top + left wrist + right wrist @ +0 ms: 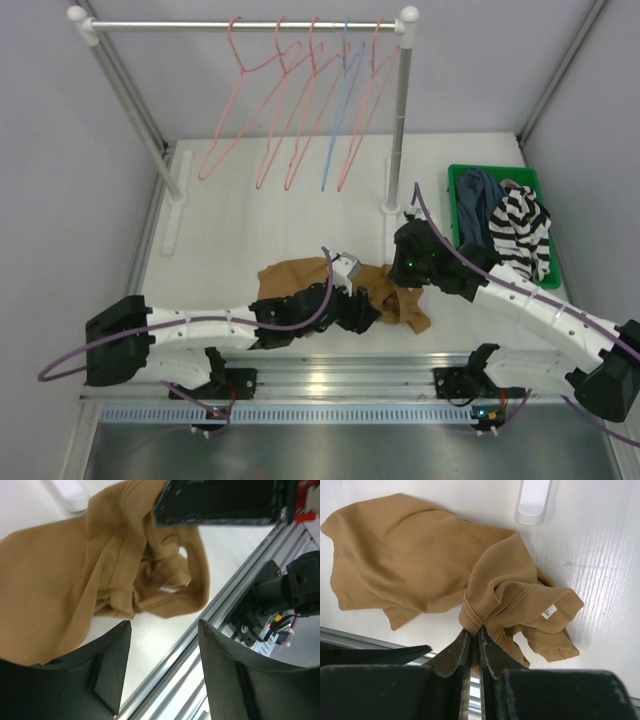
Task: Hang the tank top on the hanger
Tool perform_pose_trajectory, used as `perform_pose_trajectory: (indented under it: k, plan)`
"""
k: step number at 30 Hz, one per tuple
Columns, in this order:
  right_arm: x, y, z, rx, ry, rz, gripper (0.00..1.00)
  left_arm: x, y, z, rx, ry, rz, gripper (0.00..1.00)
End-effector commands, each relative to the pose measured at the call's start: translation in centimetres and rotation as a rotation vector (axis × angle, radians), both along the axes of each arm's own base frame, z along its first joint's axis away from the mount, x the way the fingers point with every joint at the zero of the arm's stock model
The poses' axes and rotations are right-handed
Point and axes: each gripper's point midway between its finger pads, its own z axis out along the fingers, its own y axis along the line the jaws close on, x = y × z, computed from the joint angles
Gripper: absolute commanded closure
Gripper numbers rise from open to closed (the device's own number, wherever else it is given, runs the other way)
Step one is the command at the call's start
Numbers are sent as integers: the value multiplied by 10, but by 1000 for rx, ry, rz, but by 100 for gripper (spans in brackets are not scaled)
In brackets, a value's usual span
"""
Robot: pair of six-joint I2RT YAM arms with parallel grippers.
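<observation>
1. The tank top (295,278) lies crumpled on the white table (250,220) near its front edge. It sits between the two hands, and its long axis runs left to right along that edge.
2. Its right end comes close to the aluminium rail (330,378) at the front, so there is little room on that side. Behind it, bare table stretches back to the feet of the white tube rack (250,25).
3. The right hand (472,642) has its fingers pressed together on a raised fold of the cloth, pinching the bunched right end.
4. The left hand (162,667) is spread, with nothing between its dark fingers (107,665). The cloth lies just past the tips.
5. The fabric is a matte caramel knit with fine ribbing. The left part spreads fairly flat. The right end is gathered into rolled hems and a strap loop, with a small white label (549,612) showing.
6. Four thin pink hangers (203,172) and one blue hanger (325,180) hang side by side from the rack's rail, well apart from the tank top.
7. A green bin (455,200) at the far right holds a striped garment (520,230) and a dark garment (478,205).
</observation>
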Motion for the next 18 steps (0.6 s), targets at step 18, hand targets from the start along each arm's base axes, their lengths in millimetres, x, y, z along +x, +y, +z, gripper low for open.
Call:
perform_pose_trajectory:
  k: [18]
  plan:
    - [1,1,13,25,-34,-23,91,18,-94,29,-149,-105,75,44]
